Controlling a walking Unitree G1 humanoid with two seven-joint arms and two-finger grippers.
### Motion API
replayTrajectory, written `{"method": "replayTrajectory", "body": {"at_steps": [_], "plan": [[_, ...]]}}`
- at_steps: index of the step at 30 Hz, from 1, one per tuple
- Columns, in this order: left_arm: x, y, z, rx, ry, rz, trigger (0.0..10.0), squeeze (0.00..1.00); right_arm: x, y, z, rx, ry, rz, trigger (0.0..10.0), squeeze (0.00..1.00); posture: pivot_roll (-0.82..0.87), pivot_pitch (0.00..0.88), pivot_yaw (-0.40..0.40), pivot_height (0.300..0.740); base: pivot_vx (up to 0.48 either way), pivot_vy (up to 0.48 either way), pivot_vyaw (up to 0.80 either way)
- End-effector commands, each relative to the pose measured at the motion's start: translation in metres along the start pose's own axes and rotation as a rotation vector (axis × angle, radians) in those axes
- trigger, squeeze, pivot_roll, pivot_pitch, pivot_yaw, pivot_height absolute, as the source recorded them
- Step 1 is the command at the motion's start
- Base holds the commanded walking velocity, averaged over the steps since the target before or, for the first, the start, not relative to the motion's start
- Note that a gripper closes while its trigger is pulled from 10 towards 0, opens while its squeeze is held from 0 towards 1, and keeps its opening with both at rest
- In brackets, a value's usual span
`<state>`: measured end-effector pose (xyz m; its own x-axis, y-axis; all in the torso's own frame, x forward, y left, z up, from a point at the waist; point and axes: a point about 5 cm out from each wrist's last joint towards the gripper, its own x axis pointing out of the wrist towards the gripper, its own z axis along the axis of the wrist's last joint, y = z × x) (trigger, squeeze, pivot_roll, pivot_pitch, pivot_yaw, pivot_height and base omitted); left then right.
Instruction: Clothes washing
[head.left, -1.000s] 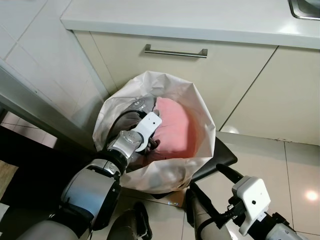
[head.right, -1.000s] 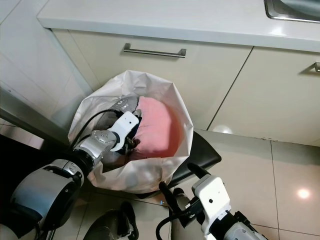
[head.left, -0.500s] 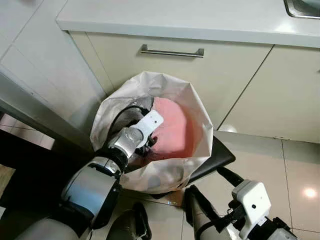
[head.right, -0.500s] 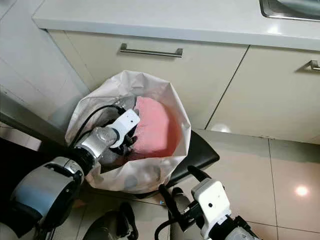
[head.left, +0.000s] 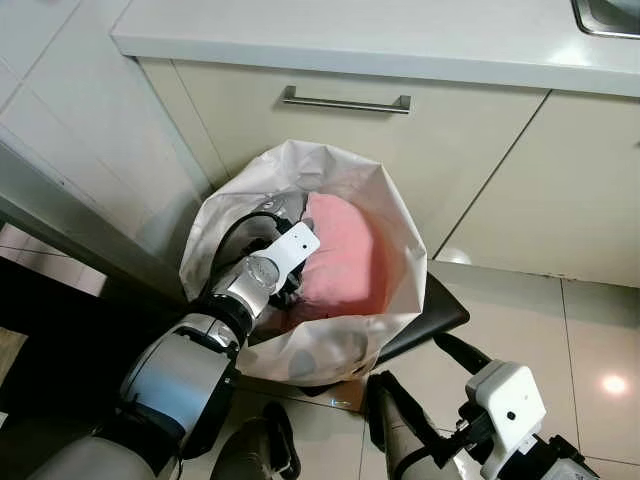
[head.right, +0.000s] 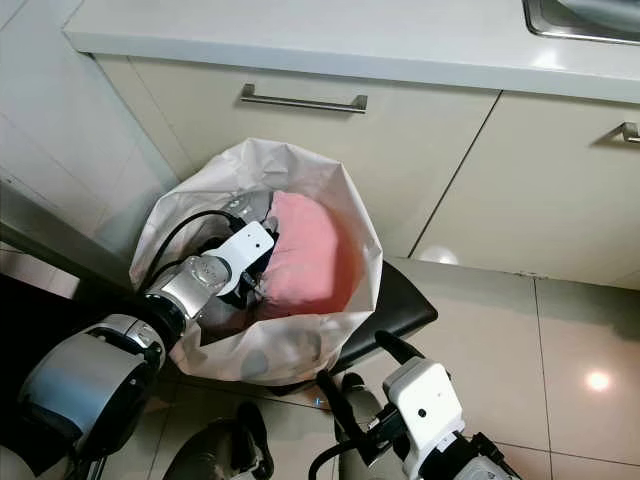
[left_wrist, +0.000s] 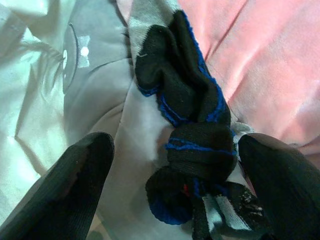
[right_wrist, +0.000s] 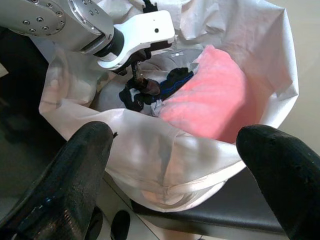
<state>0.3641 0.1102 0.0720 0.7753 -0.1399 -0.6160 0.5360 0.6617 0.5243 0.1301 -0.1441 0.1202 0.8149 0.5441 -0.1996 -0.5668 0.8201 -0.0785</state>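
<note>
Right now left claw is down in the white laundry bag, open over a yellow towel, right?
Not quite: no yellow towel. The left claw is down in the white laundry bag, open, but over a bundle of black-and-blue socks beside a pink garment. The left wrist view shows it.

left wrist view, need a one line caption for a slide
Left gripper open over black-and-blue socks in the bag, beside a pink garment and grey clothing.

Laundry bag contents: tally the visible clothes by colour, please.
Pink: 1, pink garment
Grey: 1, grey garment
Black with blue trim: 1, black sock bundle, between the open fingers of the left claw
Total: 3 in the white laundry bag
</note>
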Motion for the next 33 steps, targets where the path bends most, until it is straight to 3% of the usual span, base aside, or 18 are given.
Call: {"method": "replayTrajectory", "body": {"at_steps": [1,14,22,23,24,25,26,27,28,33], "plan": [[0.001,-0.009,-0.014,0.012,0.052,-0.027,10.0,0.00,-0.003,0.003,0.003,0.016,0.004,0.005,10.0,0.00,-0.48,0.301,0.063,0.740,0.000,0.000,0.00],[0.002,-0.022,-0.014,0.058,0.059,-0.049,10.0,0.00,-0.015,0.012,0.019,0.025,0.007,-0.002,10.0,0.00,-0.55,0.359,0.048,0.740,0.000,0.000,0.00],[0.002,-0.019,-0.017,0.123,0.072,-0.015,10.0,0.00,-0.025,0.017,0.023,0.032,0.030,-0.003,10.0,0.00,-0.59,0.394,0.056,0.740,0.000,0.000,0.00],[0.002,-0.018,-0.018,0.119,0.075,-0.013,4.7,0.00,-0.027,0.018,0.023,0.035,0.038,-0.007,10.0,0.00,-0.59,0.397,0.057,0.740,0.000,0.000,0.00],[0.002,-0.017,-0.018,0.116,0.078,-0.010,2.6,0.00,-0.029,0.019,0.024,0.038,0.044,-0.010,10.0,0.00,-0.60,0.399,0.058,0.740,0.000,0.000,0.00],[0.002,-0.016,-0.019,0.113,0.079,-0.008,2.6,0.00,-0.030,0.019,0.024,0.041,0.049,-0.013,10.0,0.00,-0.60,0.401,0.060,0.740,0.000,0.000,0.00],[0.002,-0.015,-0.018,0.102,0.078,-0.005,8.0,0.00,-0.031,0.020,0.024,0.044,0.054,-0.013,10.0,0.00,-0.60,0.403,0.061,0.740,0.000,0.000,0.00],[0.002,-0.014,-0.018,0.095,0.077,-0.002,8.0,0.00,-0.031,0.021,0.024,0.045,0.056,-0.013,10.0,0.00,-0.60,0.402,0.061,0.740,0.000,0.000,0.00],[0.002,-0.013,-0.018,0.090,0.078,0.001,0.0,0.00,-0.032,0.021,0.024,0.047,0.059,-0.015,10.0,0.00,-0.60,0.401,0.063,0.740,0.000,0.000,0.00],[0.001,-0.008,-0.019,0.086,0.082,0.022,0.0,0.00,-0.034,0.023,0.023,0.051,0.068,-0.022,10.0,0.00,-0.61,0.400,0.067,0.740,0.000,0.000,0.00]]}}
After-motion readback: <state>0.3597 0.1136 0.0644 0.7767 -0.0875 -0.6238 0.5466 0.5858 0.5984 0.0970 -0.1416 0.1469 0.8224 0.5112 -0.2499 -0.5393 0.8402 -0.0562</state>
